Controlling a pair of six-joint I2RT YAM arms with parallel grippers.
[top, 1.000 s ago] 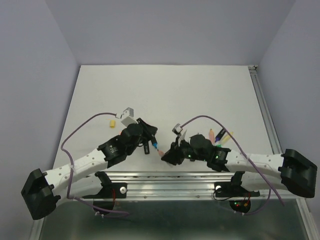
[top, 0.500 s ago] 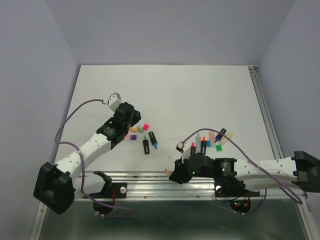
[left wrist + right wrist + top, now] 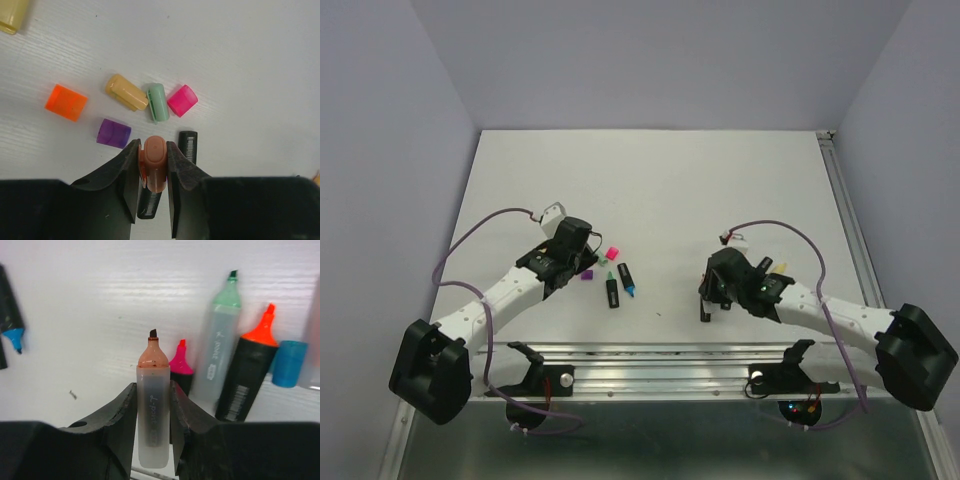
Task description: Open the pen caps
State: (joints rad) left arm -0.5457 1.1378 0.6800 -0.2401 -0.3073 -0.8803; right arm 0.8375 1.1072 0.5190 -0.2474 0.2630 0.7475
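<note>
Separation is completing: the left end effector (image 3: pixel 152 148) is clamping the freed peach cap (image 3: pixel 154 167), the right end effector (image 3: pixel 153 390) the uncapped barrel (image 3: pixel 152 440); pen opened.

My left arm (image 3: pixel 505 298): white links, black joints, black base block. My right arm (image 3: pixel 828 313): same build, green light (image 3: pixel 761 289) lit. Purple cables (image 3: pixel 485 222) looping off both wrists. Fingers (image 3: pixel 125 175) matte black.

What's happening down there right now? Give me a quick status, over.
Status: left hand shut on peach cap; right hand shut on uncapped peach-tipped pen; purple cap lies close beside left hand.
</note>
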